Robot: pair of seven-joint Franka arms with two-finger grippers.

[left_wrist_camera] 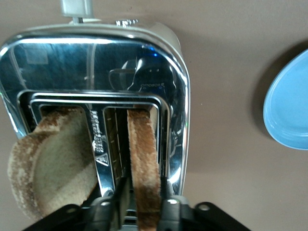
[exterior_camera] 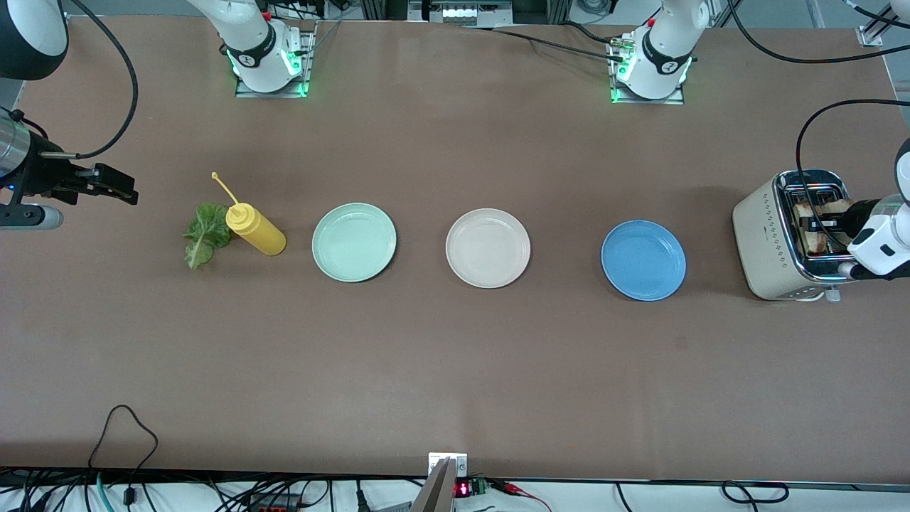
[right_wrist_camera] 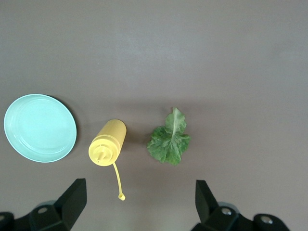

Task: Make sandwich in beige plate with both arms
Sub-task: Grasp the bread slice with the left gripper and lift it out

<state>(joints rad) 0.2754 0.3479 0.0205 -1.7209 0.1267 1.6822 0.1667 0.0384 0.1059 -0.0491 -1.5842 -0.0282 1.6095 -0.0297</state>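
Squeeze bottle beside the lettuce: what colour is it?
Yellow, cap and body alike; the squeeze bottle shows best in the right wrist view.

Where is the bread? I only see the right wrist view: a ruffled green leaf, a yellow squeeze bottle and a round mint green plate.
Observer: Two toasted brown bread slices stand in the slots of a cream and chrome toaster at the left arm's end of the table.
Child: Is anybody grabbing one?
Observer: Yes, the left gripper grips the edge-on bread slice between its fingers, over the toaster.
Child: Which plate does it go on?
Observer: The round beige plate, bare, lying between the mint green plate and a round blue plate.
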